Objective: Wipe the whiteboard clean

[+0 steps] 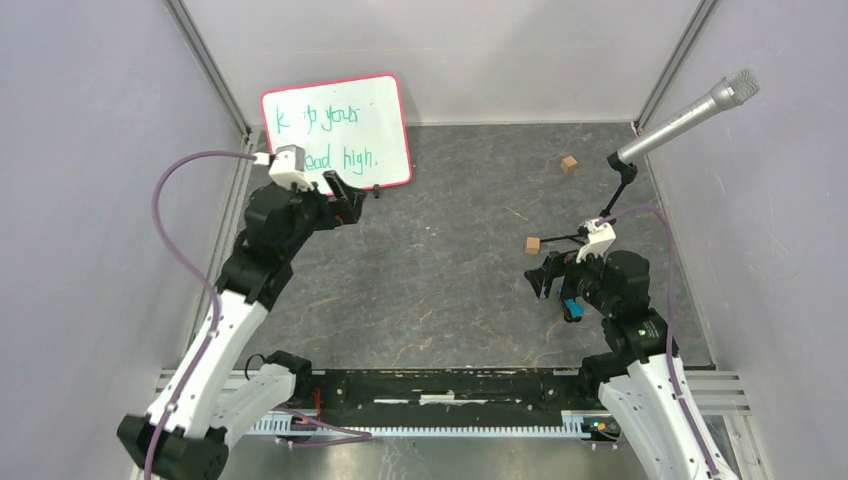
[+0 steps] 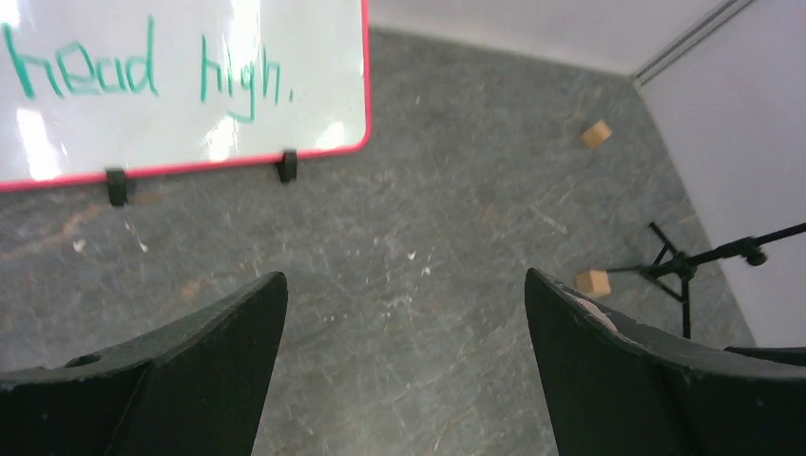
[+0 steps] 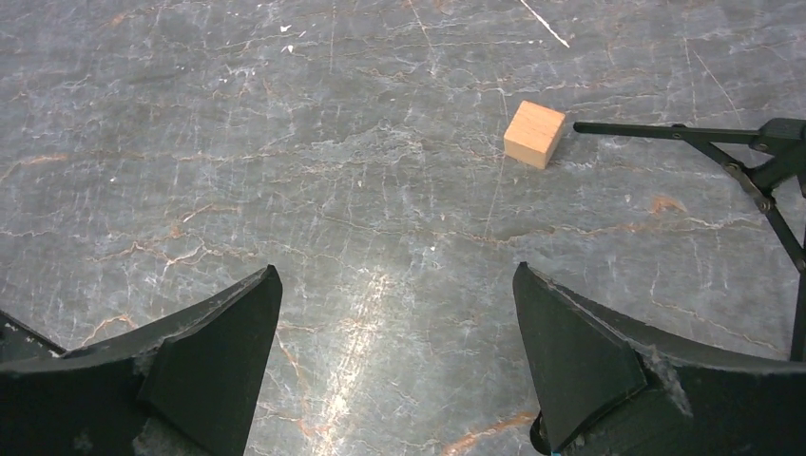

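Black and spread wide, the left gripper [image 2: 404, 280] hangs above bare grey tabletop [image 2: 428, 218] with nothing between its jaws. In the top view this left gripper [image 1: 352, 190] sits near the far left corner, just in front of the whiteboard [image 1: 336, 130] and not touching it.

The whiteboard [image 2: 190, 95] stands at the far left corner on two black clip feet [image 2: 116, 185], its red rim around a white face. It bears green handwriting [image 2: 143, 74]; the lower line reads "head high."

The right gripper [image 3: 394, 271] is likewise parted and holds nothing, over the marbled surface toward the right edge. In the top view the right gripper [image 1: 543, 278] points leftward.

Just beyond it lies a small wooden block [image 3: 534, 134], close to a leg of the black tripod stand [image 3: 760, 161]. That stand carries a silver microphone [image 1: 690, 115] slanting up toward the far right corner. A second wooden block [image 1: 569, 163] lies near the far edge, well apart from the first.
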Available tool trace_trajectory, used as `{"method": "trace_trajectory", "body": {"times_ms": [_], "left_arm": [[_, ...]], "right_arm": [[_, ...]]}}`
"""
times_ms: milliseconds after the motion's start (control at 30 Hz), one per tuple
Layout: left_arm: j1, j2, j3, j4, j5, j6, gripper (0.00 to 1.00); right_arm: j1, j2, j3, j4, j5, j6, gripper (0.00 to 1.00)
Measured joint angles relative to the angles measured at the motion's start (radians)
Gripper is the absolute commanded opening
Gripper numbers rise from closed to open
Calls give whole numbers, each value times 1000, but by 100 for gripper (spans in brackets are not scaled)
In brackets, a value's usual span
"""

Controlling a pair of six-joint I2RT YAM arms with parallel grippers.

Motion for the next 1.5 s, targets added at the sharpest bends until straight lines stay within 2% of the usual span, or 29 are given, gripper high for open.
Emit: {"method": "trace_trajectory", "body": {"times_ms": [267, 467, 567, 667, 833, 1100, 1400, 1500], "left_arm": [[0, 282, -3, -43, 52, -40, 100], [0, 573, 4, 4, 36, -56, 100], [0, 717, 24, 52, 22, -55, 94], [0, 843, 64, 103, 0, -52, 83], [0, 1005, 229, 123, -30, -28, 78], [0, 1162, 457, 94, -118, 10, 56], [0, 1245, 513, 52, -180, 26, 45], [0, 1268, 539, 41, -188, 37, 37]], "right_arm": [[0, -8, -4, 58, -43, -14, 98], [0, -57, -11, 82, -79, -16, 98], [0, -81, -11, 84, -102, -15, 98], [0, -113, -11, 82, -123, -15, 98], [0, -146, 6, 44, -138, -20, 98], [2, -195, 53, -17, -172, -31, 98], [2, -200, 63, -59, -124, -31, 98], [2, -204, 63, -68, -107, -31, 98]]}}
